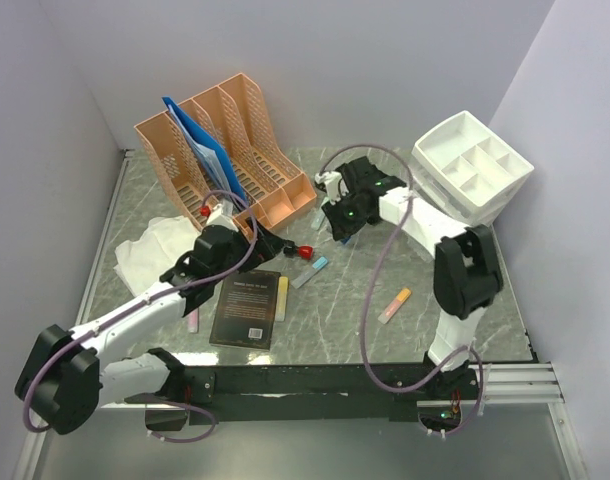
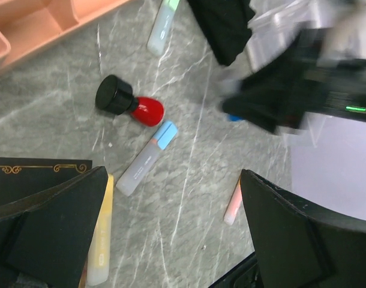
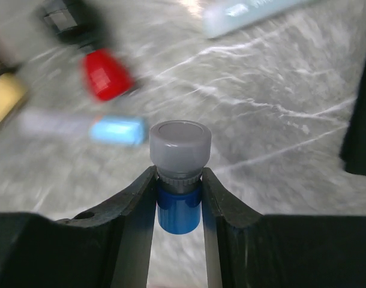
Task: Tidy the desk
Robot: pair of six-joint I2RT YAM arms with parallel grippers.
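Only the right wrist view shows the right end effector (image 3: 178, 180) clenched on a blue bottle (image 3: 179, 150) with a grey cap; from overhead that grip is hidden. The left end effector (image 2: 174, 204) gapes wide above a red bottle (image 2: 135, 107). The grey-green, white-veined marble surface (image 1: 325, 300) lies between pale lilac walls (image 1: 315, 60), with a black rail (image 1: 315, 380) along its near edge.

On the bench (image 1: 330, 320):
At back left, file rack (image 1: 270, 160); back right, tray unit (image 1: 473, 165); front, book (image 1: 248, 308); left, cloth (image 1: 155, 245).
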